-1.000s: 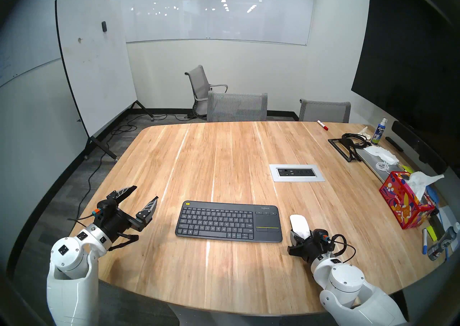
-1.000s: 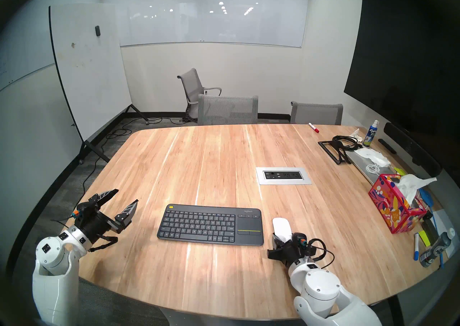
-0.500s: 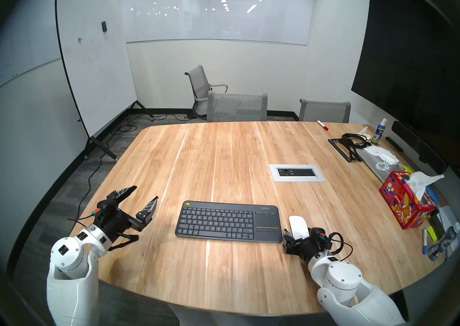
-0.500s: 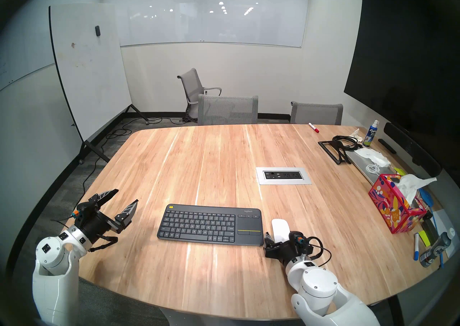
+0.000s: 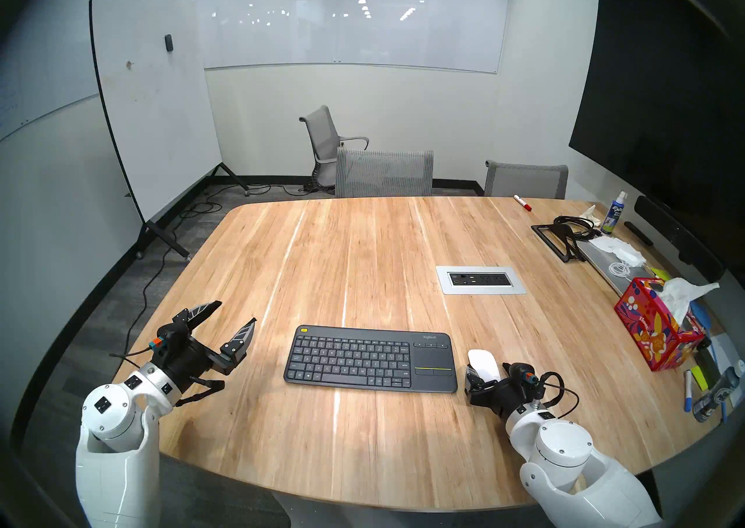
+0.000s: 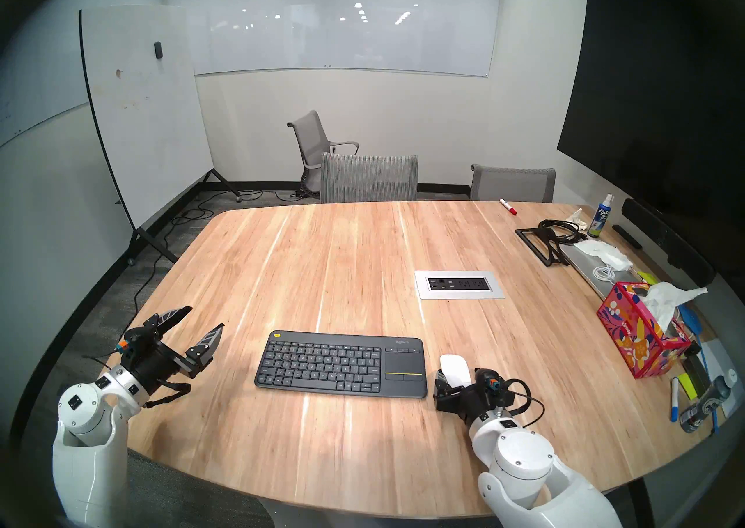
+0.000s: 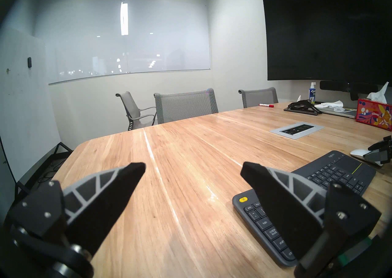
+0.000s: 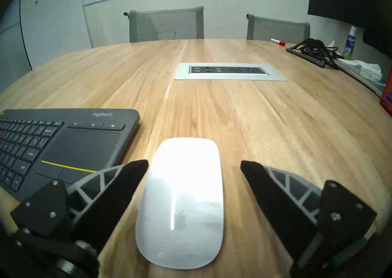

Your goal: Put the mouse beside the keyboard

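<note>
The glossy white mouse lies flat on the wooden table, a short gap to the right of the dark grey Logitech keyboard, beside its touchpad end. My right gripper is open and straddles the mouse's near half. Its left finger sits close to the mouse's edge, and the right finger stands clear of it. My left gripper hovers open and empty, left of the keyboard.
A silver-framed power outlet panel is set into the table behind the mouse. Along the right edge are a red tissue box, markers, a spray bottle and a black stand with cables. Grey chairs line the far side.
My right gripper went from half open to wide open around the mouse on the table. The mouse ended slightly nearer the keyboard. The left arm has not moved.
</note>
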